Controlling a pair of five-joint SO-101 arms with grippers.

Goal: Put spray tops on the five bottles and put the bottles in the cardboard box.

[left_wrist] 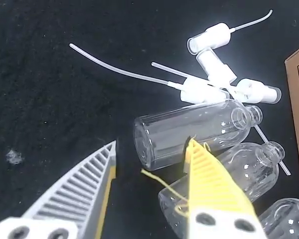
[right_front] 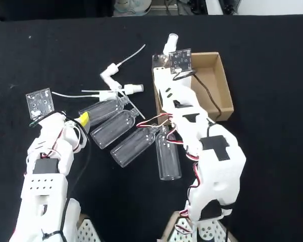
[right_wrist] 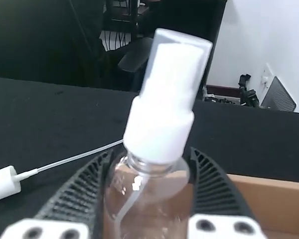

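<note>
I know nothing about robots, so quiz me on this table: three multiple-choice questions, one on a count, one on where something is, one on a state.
1. How many topless clear plastic bottles lie on the black table?
A) two B) three C) four

2. Where is the clear bottle wearing a white spray top?
A) lying on the table B) held upright in the right gripper C) standing alone on the table

3. How do the jaws of the left gripper stand?
A) open B) shut on a bottle C) shut on a spray top

Answers:
1 C: the high view shows four lying side by side.
2 B: the right wrist view shows black jaws on either side of it.
3 A: a wide gap parts the grey jaw from the yellow one.
</note>
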